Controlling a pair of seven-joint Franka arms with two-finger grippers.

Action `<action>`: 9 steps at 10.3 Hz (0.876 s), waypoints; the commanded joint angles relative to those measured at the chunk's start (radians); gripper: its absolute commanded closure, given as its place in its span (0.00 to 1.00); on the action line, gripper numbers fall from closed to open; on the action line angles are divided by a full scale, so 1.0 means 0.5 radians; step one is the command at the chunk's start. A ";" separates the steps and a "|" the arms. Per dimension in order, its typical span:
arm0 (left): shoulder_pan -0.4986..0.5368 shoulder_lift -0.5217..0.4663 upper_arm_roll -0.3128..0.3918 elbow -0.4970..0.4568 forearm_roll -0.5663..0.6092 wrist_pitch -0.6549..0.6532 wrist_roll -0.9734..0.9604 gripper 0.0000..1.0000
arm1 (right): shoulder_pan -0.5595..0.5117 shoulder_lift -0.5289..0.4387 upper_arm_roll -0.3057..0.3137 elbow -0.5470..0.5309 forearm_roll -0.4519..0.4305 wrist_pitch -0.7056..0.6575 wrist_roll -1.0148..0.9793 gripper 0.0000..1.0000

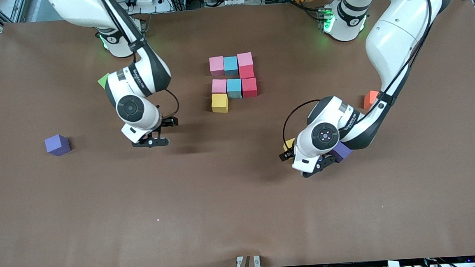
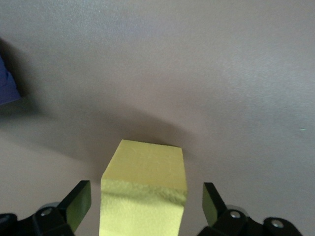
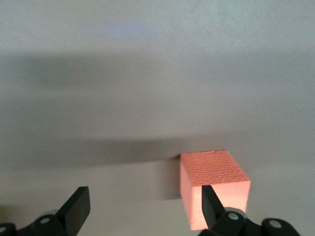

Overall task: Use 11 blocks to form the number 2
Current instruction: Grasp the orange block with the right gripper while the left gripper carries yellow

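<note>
I am on the last row of the 2 (image 1: 233, 82). Eight cubes already sit touching in the middle of the table (image 1: 225, 200), nearer to my bases than to the front camera: a row of three, one cube, a row of three, then one yellow cube (image 1: 219, 103). The bottom row of three is missing.

My left gripper (image 2: 146, 191) hangs low over a loose yellow cube (image 2: 145, 167), which lies nearer to the front camera than the 2 and toward my left arm's end. The fingers (image 2: 78, 201) stand apart on both sides of it, with a gap on each side, so nothing is gripped yet. Next, I judge, I should go down a little, keep the cube centred and close on it.

My right gripper (image 3: 145, 196) moves over the table with its fingers wide and nothing between them; an orange-red cube (image 3: 211, 177) lies just beside one finger.

The long axis of the 2 runs from my bases toward the front camera, and its top is at the bases' end, so it reads upright from that camera. The new row must go just nearer to the camera than the placed yellow one.
</note>
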 commanded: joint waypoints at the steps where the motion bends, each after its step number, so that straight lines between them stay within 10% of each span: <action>1: -0.008 0.007 0.021 -0.006 0.004 0.022 0.061 0.27 | -0.071 -0.173 0.026 -0.225 -0.149 0.088 -0.109 0.00; 2: -0.014 0.011 0.021 0.003 0.004 0.022 0.061 0.58 | -0.099 -0.176 0.026 -0.243 -0.180 0.095 -0.155 0.00; 3: -0.021 0.014 0.021 0.009 0.000 0.022 0.061 0.69 | -0.117 -0.173 0.026 -0.250 -0.205 0.098 -0.204 0.00; 9: -0.434 0.047 0.017 0.257 -0.009 0.028 0.183 0.68 | -0.200 -0.155 0.029 -0.449 -0.220 0.383 -0.334 0.00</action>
